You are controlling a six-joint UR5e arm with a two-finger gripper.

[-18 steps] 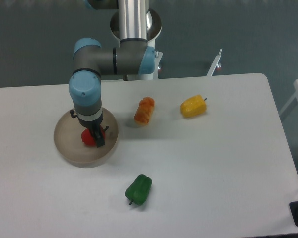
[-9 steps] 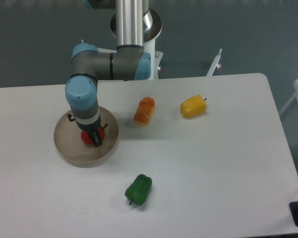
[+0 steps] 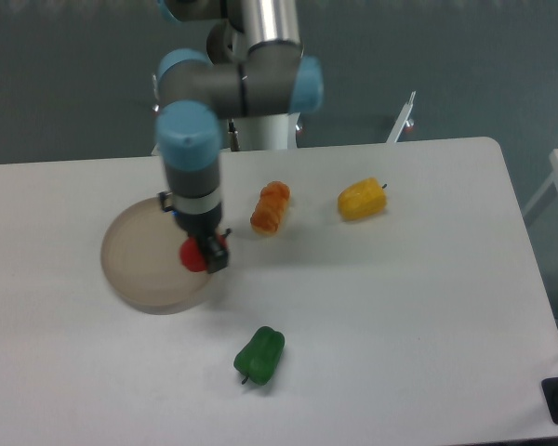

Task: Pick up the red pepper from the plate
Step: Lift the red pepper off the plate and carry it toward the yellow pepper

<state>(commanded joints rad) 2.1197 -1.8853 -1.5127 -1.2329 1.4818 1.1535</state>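
The red pepper [image 3: 196, 254] hangs between the fingers of my gripper [image 3: 205, 254], which is shut on it. It is held above the right rim of the beige plate [image 3: 144, 269], lifted clear of the dish. Only the pepper's left side shows; the dark fingers cover the rest. The plate's surface is bare.
A green pepper [image 3: 259, 354] lies near the front of the white table. A golden-brown bread roll and a yellow pepper [image 3: 363, 199] lie further back to the right. The arm's base column [image 3: 265, 74] stands at the table's far edge.
The gripper, shut on the red pepper, has risen and moved right, from the plate's middle to over its right rim. The arm's upper links swung right too.
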